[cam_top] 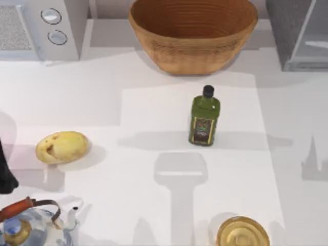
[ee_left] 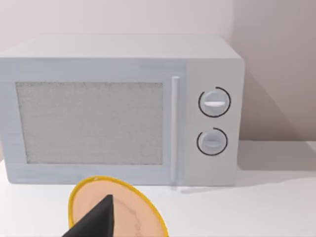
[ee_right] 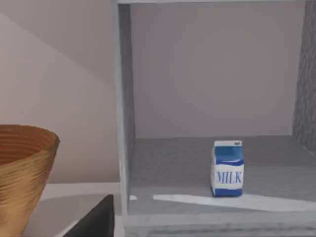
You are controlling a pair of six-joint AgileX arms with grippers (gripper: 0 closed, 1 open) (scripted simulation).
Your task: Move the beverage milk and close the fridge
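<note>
The beverage milk, a small carton with a blue top and blue "MILK" lettering, stands upright on the floor of the fridge. The fridge's front is open towards the right wrist view, so its grey inside shows. From above, the fridge sits at the table's back right corner. A dark part of my right gripper shows in front of the fridge, well short of the carton. My left gripper hangs at the table's left edge, and a dark part of it shows over a round pink slice with a yellow rim.
A white microwave stands back left and a wicker basket back centre. A green oil bottle stands mid-table. A potato lies at left, a kettle front left, and a can with a gold top front right.
</note>
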